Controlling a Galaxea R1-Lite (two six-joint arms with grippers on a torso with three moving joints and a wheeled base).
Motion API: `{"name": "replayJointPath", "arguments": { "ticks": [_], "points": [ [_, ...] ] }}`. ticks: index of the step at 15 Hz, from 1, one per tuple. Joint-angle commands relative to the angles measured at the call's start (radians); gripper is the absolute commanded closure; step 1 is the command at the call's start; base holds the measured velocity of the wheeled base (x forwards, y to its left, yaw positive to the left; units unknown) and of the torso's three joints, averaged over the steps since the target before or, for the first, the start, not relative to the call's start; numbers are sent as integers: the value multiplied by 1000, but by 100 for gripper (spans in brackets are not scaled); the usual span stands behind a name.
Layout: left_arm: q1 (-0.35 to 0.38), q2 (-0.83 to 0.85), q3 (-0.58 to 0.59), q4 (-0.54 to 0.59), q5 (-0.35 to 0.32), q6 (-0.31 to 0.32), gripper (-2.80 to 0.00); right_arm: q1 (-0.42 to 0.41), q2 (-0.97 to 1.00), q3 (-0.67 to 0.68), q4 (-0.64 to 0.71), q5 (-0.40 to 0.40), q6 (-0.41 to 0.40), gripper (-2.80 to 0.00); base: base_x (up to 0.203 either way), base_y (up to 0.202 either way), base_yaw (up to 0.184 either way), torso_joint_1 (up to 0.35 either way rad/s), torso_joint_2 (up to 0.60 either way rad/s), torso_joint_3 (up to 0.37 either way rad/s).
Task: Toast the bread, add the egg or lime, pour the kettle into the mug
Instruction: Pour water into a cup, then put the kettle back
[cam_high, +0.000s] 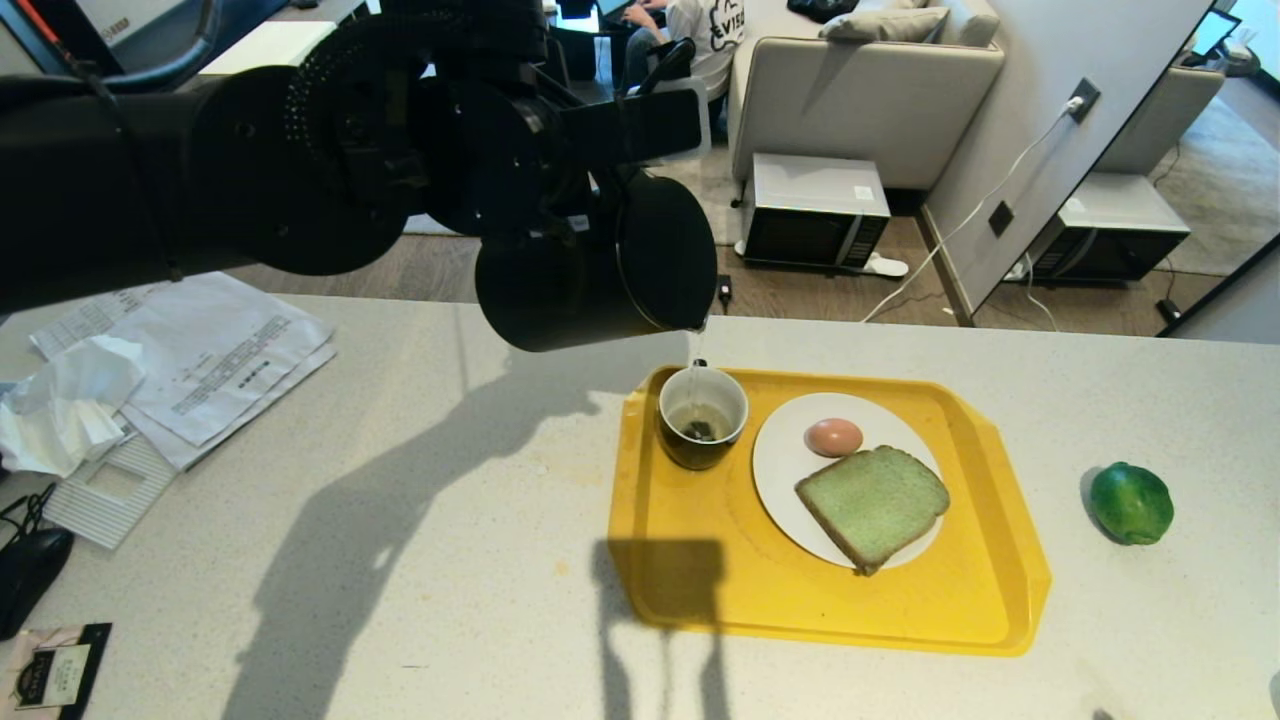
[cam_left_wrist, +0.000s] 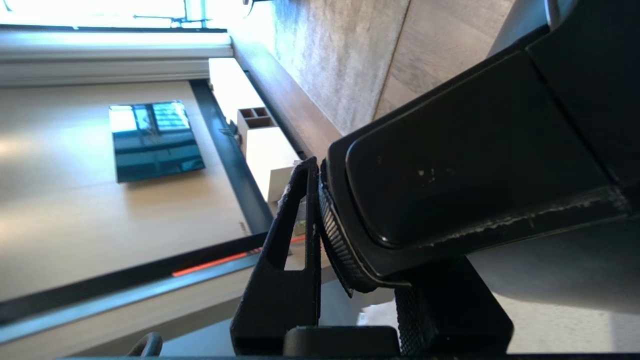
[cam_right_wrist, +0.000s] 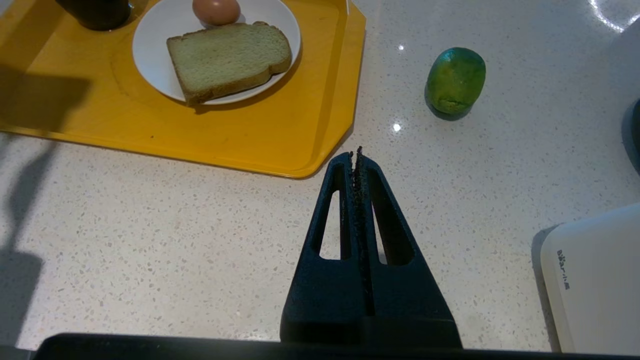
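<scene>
My left gripper (cam_left_wrist: 370, 220) is shut on the handle (cam_left_wrist: 475, 175) of the black kettle (cam_high: 600, 270), which it holds tipped over the counter. A thin stream of water falls from the spout into the black mug (cam_high: 702, 415) on the yellow tray (cam_high: 680, 560). Beside the mug, a white plate (cam_high: 780, 470) carries the pinkish egg (cam_high: 834, 436) and the pale green bread (cam_high: 873, 505). The lime (cam_high: 1131, 502) lies on the counter right of the tray. My right gripper (cam_right_wrist: 356, 152) hangs shut and empty above the counter near the tray's corner (cam_right_wrist: 300, 165).
Papers and crumpled tissue (cam_high: 200, 350) lie at the counter's left, with a black mouse (cam_high: 30, 570) near the edge. A white appliance (cam_right_wrist: 595, 280) stands by my right gripper. Beyond the counter are a microwave (cam_high: 815, 210) on the floor and a seated person.
</scene>
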Motion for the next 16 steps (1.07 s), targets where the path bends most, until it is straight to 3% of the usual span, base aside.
{"name": "replayJointPath", "arguments": {
  "ticks": [1, 7, 11, 14, 16],
  "points": [
    [-3, -44, 54, -1, 3, -52, 0, 0, 1, 0, 0, 0, 0, 0, 0, 0, 0, 0, 0, 0],
    [-2, -192, 245, -5, 6, -251, 0, 0, 1, 0, 0, 0, 0, 0, 0, 0, 0, 0, 0, 0],
    [19, -296, 374, -9, 7, -423, 0, 0, 1, 0, 0, 0, 0, 0, 0, 0, 0, 0, 0, 0],
    [66, -388, 519, -11, 3, -615, 0, 0, 1, 0, 0, 0, 0, 0, 0, 0, 0, 0, 0, 0],
    [97, -424, 615, -13, -6, -819, 0, 0, 1, 0, 0, 0, 0, 0, 0, 0, 0, 0, 0, 0]
  ]
}}
